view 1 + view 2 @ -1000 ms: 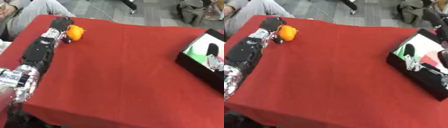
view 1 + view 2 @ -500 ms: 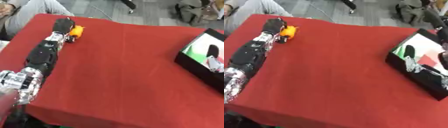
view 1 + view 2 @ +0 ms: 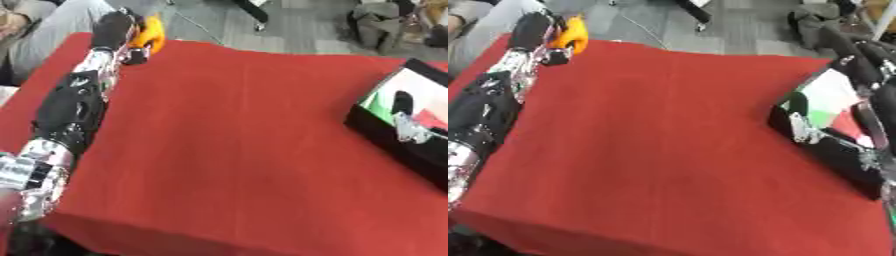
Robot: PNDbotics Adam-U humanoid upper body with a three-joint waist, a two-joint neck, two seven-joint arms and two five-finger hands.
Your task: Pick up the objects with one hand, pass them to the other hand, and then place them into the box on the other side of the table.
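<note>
At the far left corner of the red table (image 3: 227, 140), my left hand (image 3: 115, 30) is at the end of an arm stretched out along the table's left edge. Its fingers are curled round an orange object (image 3: 149, 31), which shows on the hand's right side, pressed against the fingers and reaching a little past the far edge of the cloth. The orange object is lifted off the table. I cannot make out what the object is beyond its colour and rounded shape.

On the right side of the table stands a black box (image 3: 837, 155), open at the top, with green, white and red contents visible inside. My right hand (image 3: 800, 125) shows at the box, its silver and black fingers lying over the near wall; I cannot tell whether they are spread or closed. The right arm comes in from the right edge of the right eye view. The orange object and the box are well apart, at opposite sides of the cloth.
</note>
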